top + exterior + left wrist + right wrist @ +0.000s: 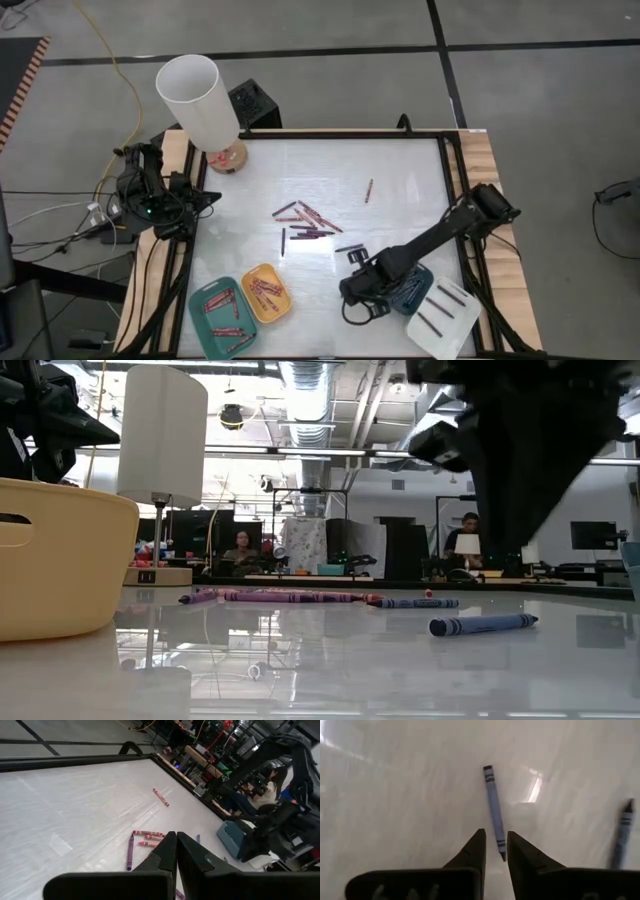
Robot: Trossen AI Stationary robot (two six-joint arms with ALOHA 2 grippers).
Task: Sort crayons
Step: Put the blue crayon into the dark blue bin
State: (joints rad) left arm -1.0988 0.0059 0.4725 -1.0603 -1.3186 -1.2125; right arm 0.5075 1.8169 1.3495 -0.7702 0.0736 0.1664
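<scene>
Now the right gripper (pixel 494 851) hovers at about 5 o'clock on the table, fingers narrowly parted and empty, straddling the tip of a blue crayon (pixel 493 806). Next: descend, pinch. The left gripper (pixel 176 851) waits shut at 9 o'clock.

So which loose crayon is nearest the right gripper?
The blue crayon just ahead of the right gripper, apart from the central pile.

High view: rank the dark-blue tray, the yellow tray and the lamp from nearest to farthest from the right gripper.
1. Dark-blue tray, right beside the right gripper, toward the table's right edge.
2. Yellow tray, to its left along the front edge.
3. Lamp, at the far left corner.
</scene>
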